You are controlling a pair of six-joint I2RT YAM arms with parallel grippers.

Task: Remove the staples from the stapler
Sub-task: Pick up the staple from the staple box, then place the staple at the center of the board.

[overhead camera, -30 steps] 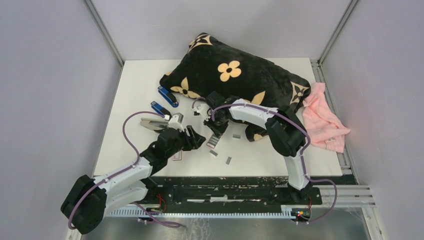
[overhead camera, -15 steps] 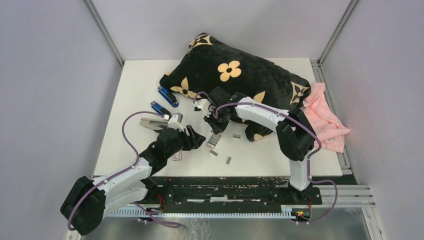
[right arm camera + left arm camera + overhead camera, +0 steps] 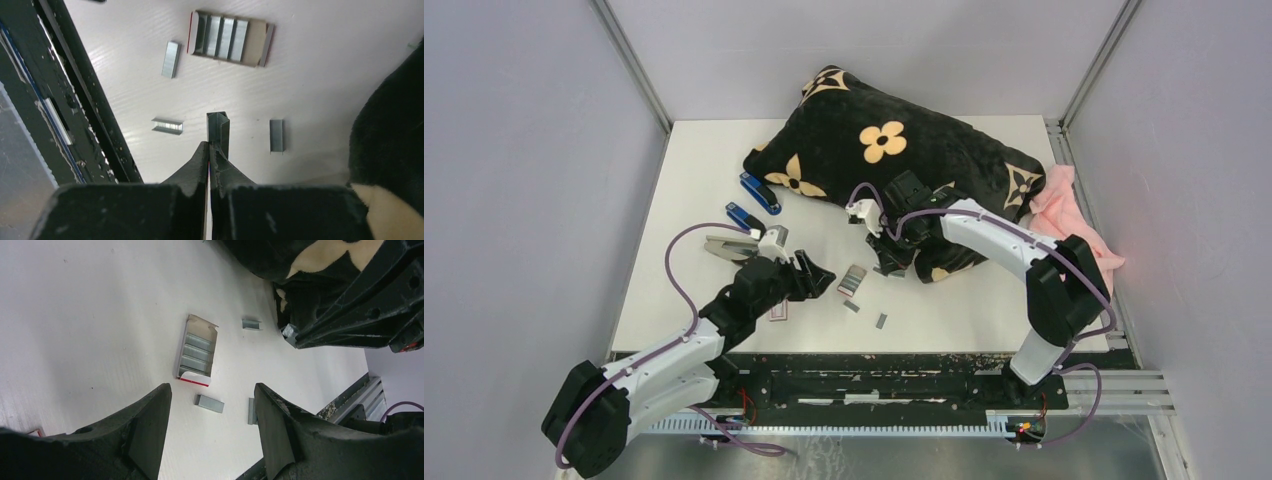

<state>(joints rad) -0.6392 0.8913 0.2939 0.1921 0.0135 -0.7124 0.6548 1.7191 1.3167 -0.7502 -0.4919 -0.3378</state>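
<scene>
The stapler [image 3: 724, 247], silver-grey on top, lies at the left of the table, behind my left wrist. My left gripper [image 3: 821, 281] is open and empty just left of the small box; in the left wrist view [image 3: 212, 395] a staple block [image 3: 210, 403] lies between its fingers on the table. My right gripper [image 3: 886, 264] is shut on a short strip of staples [image 3: 218, 131] that sticks out of its tips [image 3: 209, 146], above the table beside the pillow. Loose staples lie on the table [image 3: 851, 306] [image 3: 881, 320] [image 3: 276, 135] [image 3: 167, 126].
A small red-and-white box [image 3: 852, 280] holds several staple blocks [image 3: 225, 37]. Two blue staplers [image 3: 760, 193] [image 3: 744, 217] lie behind the silver one. A black flowered pillow [image 3: 884, 140] fills the back of the table. A pink cloth [image 3: 1074, 240] lies at the right edge.
My right gripper has moved right and a little toward me, away from the box, still shut on the strip; its elbow swung right. My left arm has hardly moved.
</scene>
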